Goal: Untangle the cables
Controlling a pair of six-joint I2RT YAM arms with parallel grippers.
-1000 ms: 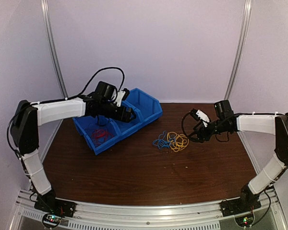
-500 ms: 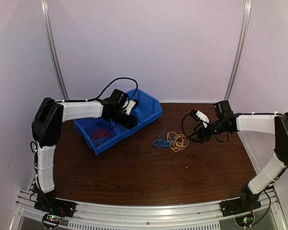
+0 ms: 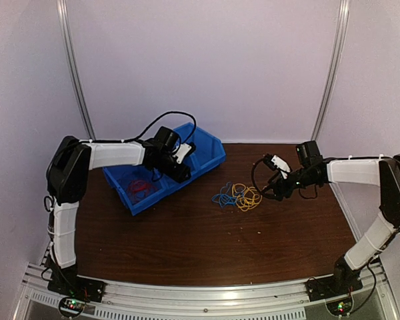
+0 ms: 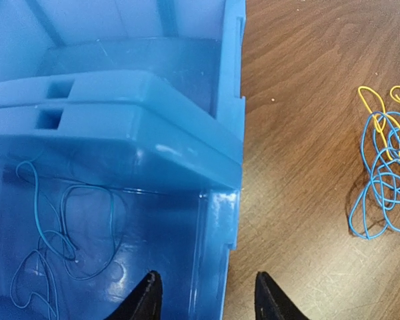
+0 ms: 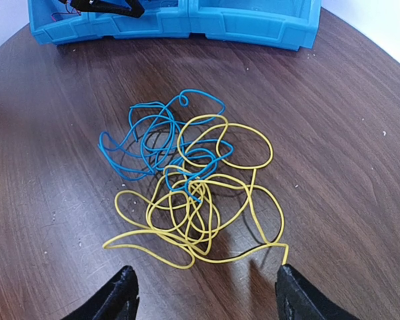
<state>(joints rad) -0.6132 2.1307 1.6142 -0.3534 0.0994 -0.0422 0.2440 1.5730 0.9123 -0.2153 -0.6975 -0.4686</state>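
A tangle of yellow cable [image 5: 193,215] and blue cable [image 5: 145,141] lies on the brown table, also seen from above as yellow cable [image 3: 248,197] and blue cable [image 3: 223,197]. My right gripper [image 5: 210,297] hovers open just in front of it, and the yellow end rises near its right finger. A red cable [image 3: 140,187] lies in the left compartment of the blue bin [image 3: 207,159]. A thin blue cable [image 4: 113,227] rests inside another compartment. My left gripper [image 4: 209,303] is open above that bin's front wall [image 4: 230,200], holding nothing.
The blue bin [image 5: 253,27] stands at the back left of the table, with several compartments. The table's right edge [image 3: 343,213] and metal frame posts [image 3: 77,73] bound the space. Thick black arm cables loop above both wrists.
My left arm has moved slightly right from over the middle compartments to the bin's front wall, and its jaws have narrowed. The right arm has hardly moved.
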